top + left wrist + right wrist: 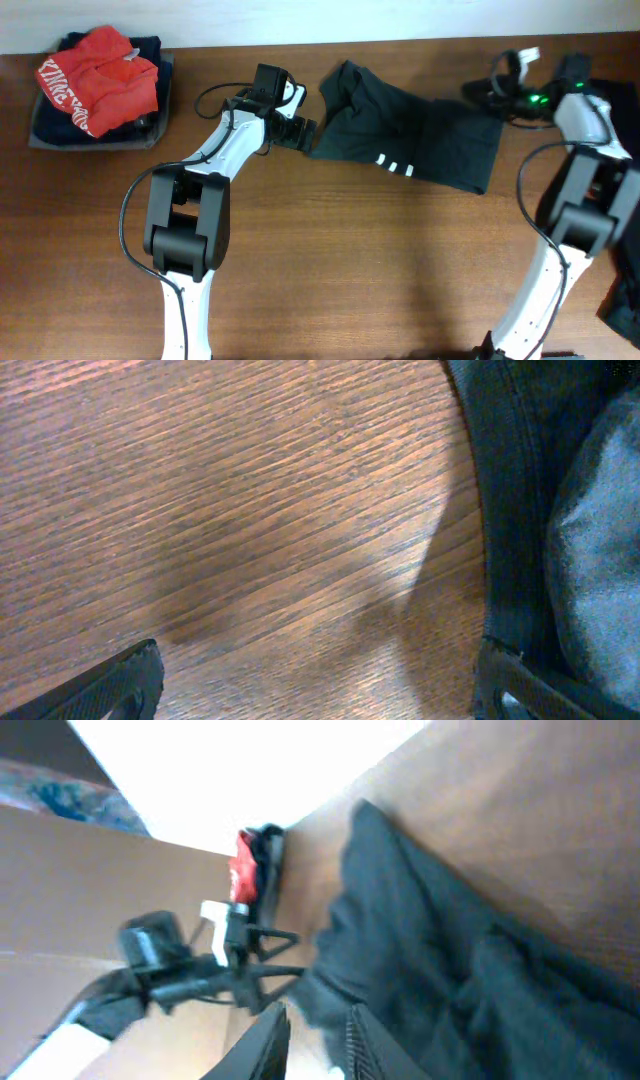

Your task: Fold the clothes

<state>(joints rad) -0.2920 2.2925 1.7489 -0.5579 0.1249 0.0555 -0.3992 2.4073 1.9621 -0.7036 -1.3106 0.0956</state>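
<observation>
A dark garment (410, 140) with small white stripes lies spread and rumpled on the wooden table (330, 270) at the back centre. My left gripper (300, 131) is at its left edge. In the left wrist view the left gripper (325, 690) is wide open over bare wood, and its right finger is at the edge of the garment (540, 510). My right gripper (497, 92) is at the garment's far right corner. In the right wrist view its fingers (315, 1045) are a little apart, with the edge of the garment (450, 970) beyond them.
A red garment (95, 65) lies on folded dark clothes on a grey tray (40, 138) at the back left. Black cables (210, 95) run by the left arm. The right arm's base (441, 359) stands at the front edge, towards the right.
</observation>
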